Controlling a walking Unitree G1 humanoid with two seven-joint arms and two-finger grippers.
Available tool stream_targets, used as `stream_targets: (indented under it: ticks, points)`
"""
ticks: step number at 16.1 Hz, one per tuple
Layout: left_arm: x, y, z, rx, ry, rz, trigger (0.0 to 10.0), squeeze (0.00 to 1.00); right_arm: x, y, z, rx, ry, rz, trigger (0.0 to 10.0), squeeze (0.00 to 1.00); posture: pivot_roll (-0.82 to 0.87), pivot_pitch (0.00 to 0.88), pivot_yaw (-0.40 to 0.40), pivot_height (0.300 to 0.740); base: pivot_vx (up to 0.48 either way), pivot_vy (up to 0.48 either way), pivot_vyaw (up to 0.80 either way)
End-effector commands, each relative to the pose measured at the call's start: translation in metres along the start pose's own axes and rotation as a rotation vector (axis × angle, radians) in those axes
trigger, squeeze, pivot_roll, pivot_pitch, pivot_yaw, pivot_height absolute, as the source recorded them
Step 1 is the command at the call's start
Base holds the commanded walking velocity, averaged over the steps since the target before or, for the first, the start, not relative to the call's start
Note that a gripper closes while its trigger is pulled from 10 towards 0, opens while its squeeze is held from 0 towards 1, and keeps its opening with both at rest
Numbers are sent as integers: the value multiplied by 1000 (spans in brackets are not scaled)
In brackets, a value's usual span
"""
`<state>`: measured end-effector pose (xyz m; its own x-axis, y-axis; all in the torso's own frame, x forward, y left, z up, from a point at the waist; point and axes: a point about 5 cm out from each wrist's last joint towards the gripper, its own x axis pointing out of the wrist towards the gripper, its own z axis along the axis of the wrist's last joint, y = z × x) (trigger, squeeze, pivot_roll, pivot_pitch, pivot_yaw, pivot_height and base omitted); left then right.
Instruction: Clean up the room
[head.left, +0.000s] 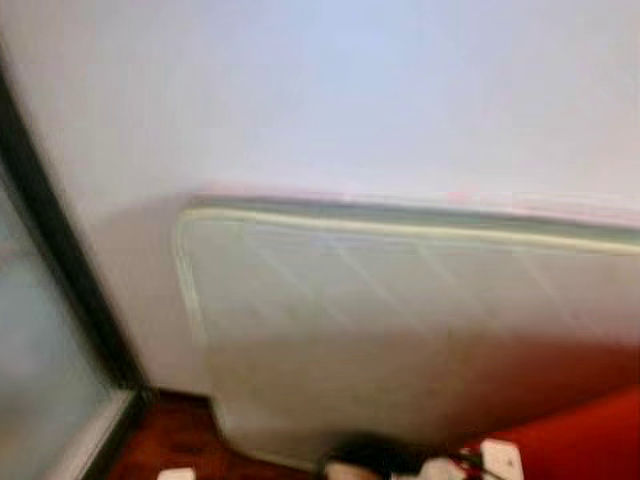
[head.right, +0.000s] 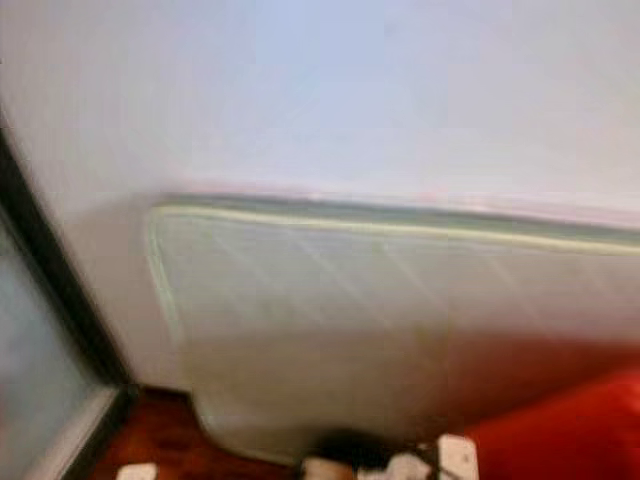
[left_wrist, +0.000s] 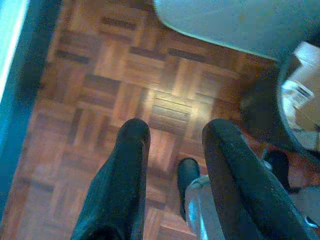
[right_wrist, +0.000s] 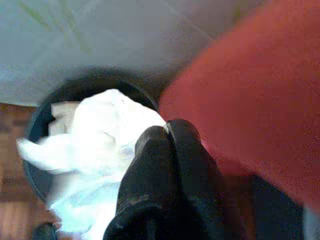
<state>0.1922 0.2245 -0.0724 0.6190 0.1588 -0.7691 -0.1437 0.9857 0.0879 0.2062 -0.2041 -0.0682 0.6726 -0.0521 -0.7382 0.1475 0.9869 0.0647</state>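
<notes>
The robot's right gripper (right_wrist: 167, 131) has its two black fingers pressed tight together. It hangs right above a round dark bin (right_wrist: 47, 112). The bin holds brown cardboard, and crumpled white paper (right_wrist: 100, 132) hangs from the gripper over it. The white paper is pinched between the finger tips.

The bin stands on the brown wooden block floor (left_wrist: 120, 80), just in front of a big pale mattress (head.left: 400, 330) that leans against the white wall (head.left: 330, 90). A soft red thing (right_wrist: 255, 95) sits right beside the bin.

The left gripper (left_wrist: 172, 145) has its fingers spread apart, holding nothing. It points down at bare floor, with the bin off to one side. So the right arm is the nearer one to the trash.

The head views show the mattress and wall well but only a dark smudge of the bin. The right wrist view shows the paper up close.
</notes>
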Motion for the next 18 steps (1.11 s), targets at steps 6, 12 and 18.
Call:
stream_targets:
  ticks: [6, 12, 18]
  points:
    - [-1, 2, -1, -14, -44, 24, 10000, 0, 0, 10, 15, -12, -126, 116, 10000, 0, -2, 0, -16, 740, 0, 0, 0]
    - [-4, 1, 11, -48, -195, 9, 10000, 0, -2, 12, 22, -34, -207, 176, 10000, 0, -8, 0, -15, 740, 0, 0, 0]
    - [0, -27, 133, -1, -485, -13, 10000, 0, -3, 20, 24, -55, -230, 294, 10000, 0, -16, 0, -12, 740, 0, 0, 0]
